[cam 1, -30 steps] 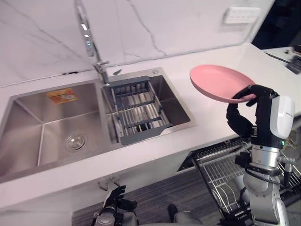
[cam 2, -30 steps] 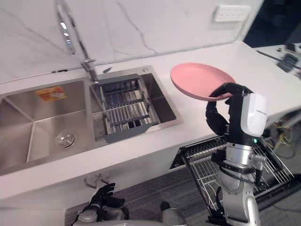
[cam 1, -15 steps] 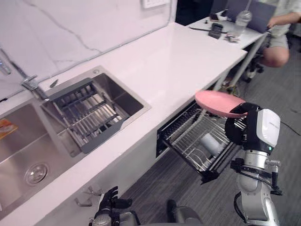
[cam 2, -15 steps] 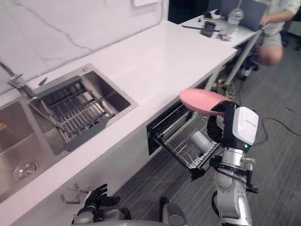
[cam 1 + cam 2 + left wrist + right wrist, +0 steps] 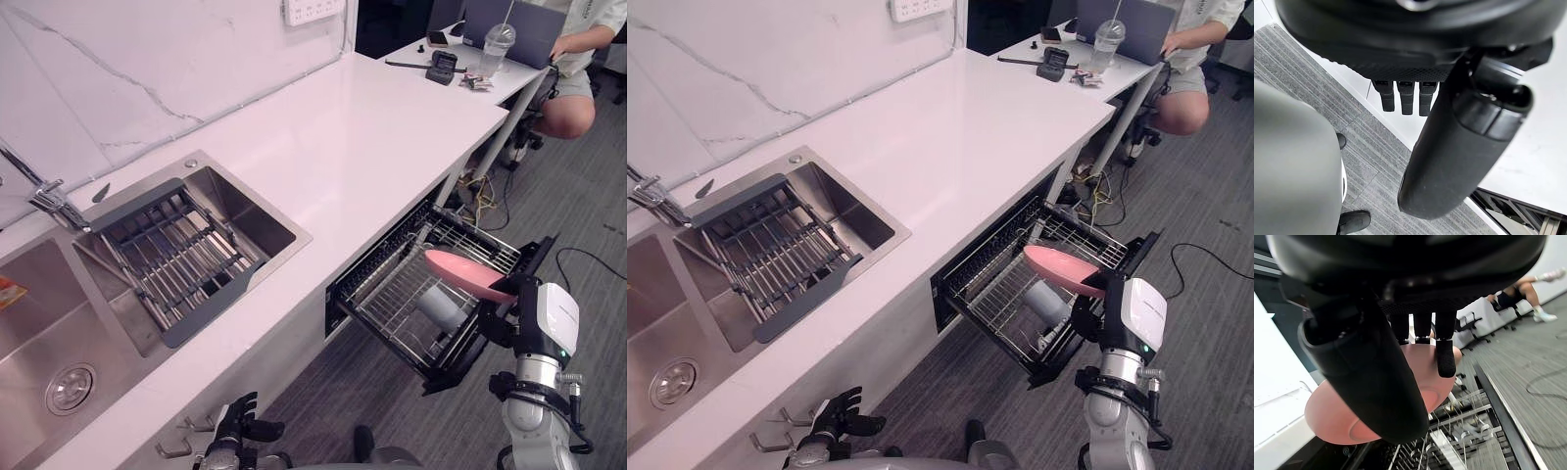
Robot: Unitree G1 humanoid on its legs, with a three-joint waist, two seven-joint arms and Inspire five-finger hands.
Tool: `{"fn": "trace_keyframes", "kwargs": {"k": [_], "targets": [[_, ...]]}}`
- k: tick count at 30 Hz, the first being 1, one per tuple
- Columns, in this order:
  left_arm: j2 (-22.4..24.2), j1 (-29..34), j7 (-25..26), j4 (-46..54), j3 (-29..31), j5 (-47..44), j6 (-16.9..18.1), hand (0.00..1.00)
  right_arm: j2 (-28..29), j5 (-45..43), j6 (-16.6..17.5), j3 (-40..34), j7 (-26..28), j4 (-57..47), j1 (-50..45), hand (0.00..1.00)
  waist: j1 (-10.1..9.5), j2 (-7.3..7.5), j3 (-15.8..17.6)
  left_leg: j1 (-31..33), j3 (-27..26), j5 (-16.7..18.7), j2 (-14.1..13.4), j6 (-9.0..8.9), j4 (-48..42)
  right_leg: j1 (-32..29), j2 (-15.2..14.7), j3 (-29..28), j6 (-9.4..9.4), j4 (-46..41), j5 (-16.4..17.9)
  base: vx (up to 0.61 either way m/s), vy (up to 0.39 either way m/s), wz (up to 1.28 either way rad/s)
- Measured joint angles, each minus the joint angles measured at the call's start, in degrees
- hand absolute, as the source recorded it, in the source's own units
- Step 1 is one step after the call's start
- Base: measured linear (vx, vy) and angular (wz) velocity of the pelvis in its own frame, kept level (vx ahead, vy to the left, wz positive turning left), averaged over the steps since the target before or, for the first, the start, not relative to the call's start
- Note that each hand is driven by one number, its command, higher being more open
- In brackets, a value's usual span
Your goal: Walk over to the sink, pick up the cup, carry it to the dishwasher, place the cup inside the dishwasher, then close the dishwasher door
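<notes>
So my right hand [image 5: 1369, 374] has a pink plate [image 5: 464, 273], not a cup. Thumb and fingers [image 5: 1445, 352] are closed on the plate's edge in a pinch. I'm holding it steeply tilted, right over the wire dishwasher rack [image 5: 390, 294], which is pulled out from under the white counter [image 5: 362, 137]. What looks like a pale cup [image 5: 442, 306] lies on its side in that rack, just below the plate. I can't tell whether the two touch. My left hand [image 5: 240, 429] hangs well above the floor in front of the cabinets, fingers loose and spread, nothing in it. The sink [image 5: 263, 208] is well off to my left, with a grey drying rack [image 5: 167, 259] set in it.
</notes>
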State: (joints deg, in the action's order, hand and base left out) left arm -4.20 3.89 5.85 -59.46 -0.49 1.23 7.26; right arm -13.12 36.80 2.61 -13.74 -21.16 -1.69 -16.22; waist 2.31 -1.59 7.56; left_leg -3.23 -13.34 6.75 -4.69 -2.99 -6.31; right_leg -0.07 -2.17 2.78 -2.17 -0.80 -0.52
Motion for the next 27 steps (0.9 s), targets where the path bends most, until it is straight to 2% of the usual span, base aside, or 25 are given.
{"fn": "trace_keyframes", "kwargs": {"k": [4, 8, 11, 15, 18, 25, 27], "targets": [[0.07, 0.01, -0.42, 0.06, -0.05, -0.01, 0.07, 0.9, -0.53, -1.95, -0.03, -0.83, 0.07, 4.96, 1.77, 0.3, 0.01, -0.45, 0.3, 0.59, 0.78, -0.46, 0.62, 0.23, 0.27, -0.32, -0.42, 0.58, -0.11, 0.04, -0.06, -0.04, 0.011, 0.1], [0.92, -0.55, -0.91, 0.7, -0.09, -0.14, 0.7, 0.9, -4.19, -4.15, -0.53, -3.56, 0.03, 8.5, 6.67, 0.3, 0.16, -2.78, 3.53, 3.34, 1.25, -1.68, 1.49, 0.91, 0.28, -3.95, -1.36, 0.75, -0.34, -2.23, -0.16, -0.1, 0.012, 0.06], [1.06, -0.95, -0.89, 1.73, -0.22, -0.37, 0.91, 0.9, -6.37, -5.17, -0.77, -3.86, -0.14, 10.44, 10.15, 0.3, 0.14, -3.68, 5.82, 5.18, 1.48, -2.5, 1.65, 1.13, 0.18, -6.51, -1.8, 0.82, -0.4, -4.08, -0.04, -0.09, -0.004, 0.06], [1.1, -1.45, -0.84, 3.47, -1.15, -1.58, 1.56, 0.9, -7.51, -7.21, -0.87, -4.21, -1.0, 14.47, 16.46, 0.3, -0.13, -4.08, 8.9, 7.36, 1.81, -3.38, 1.79, 1.07, 0.12, -11.01, -2.66, 0.97, -0.15, -9.36, 2.03, -0.08, -0.008, 0.07], [1.06, -1.86, -0.75, 3.82, -2.02, -2.57, 1.95, 0.9, -7.88, -10.28, -1.34, -4.4, -1.77, 14.77, 19.34, 0.3, -0.23, -4.32, 10.04, 8.92, 1.84, -3.78, 2.05, 1.22, 0.19, -13.71, -2.98, 0.84, -0.01, -11.92, 2.9, -0.02, -0.007, 0.01], [0.82, -3.43, -0.55, 4.94, -2.86, -3.65, 2.24, 0.9, -10.53, -15.21, -1.6, -4.41, -3.04, 19.32, 26.71, 0.3, -0.53, -4.69, 13.58, 10.92, 1.68, -4.33, 2.69, 1.36, 0.25, -17.32, -3.71, 0.48, -0.08, -15.05, 4.02, 0.0, 0.0, 0.0], [0.8, -4.05, 0.31, 5.09, -3.77, -3.83, 2.44, 0.9, -10.84, -16.86, -1.72, -4.4, -3.14, 19.6, 27.4, 0.3, -1.14, -4.86, 14.08, 11.69, 1.67, -4.34, 2.79, 1.38, 0.14, -18.2, -3.86, 0.48, -0.08, -15.44, 4.17, 0.0, 0.0, 0.0]]}}
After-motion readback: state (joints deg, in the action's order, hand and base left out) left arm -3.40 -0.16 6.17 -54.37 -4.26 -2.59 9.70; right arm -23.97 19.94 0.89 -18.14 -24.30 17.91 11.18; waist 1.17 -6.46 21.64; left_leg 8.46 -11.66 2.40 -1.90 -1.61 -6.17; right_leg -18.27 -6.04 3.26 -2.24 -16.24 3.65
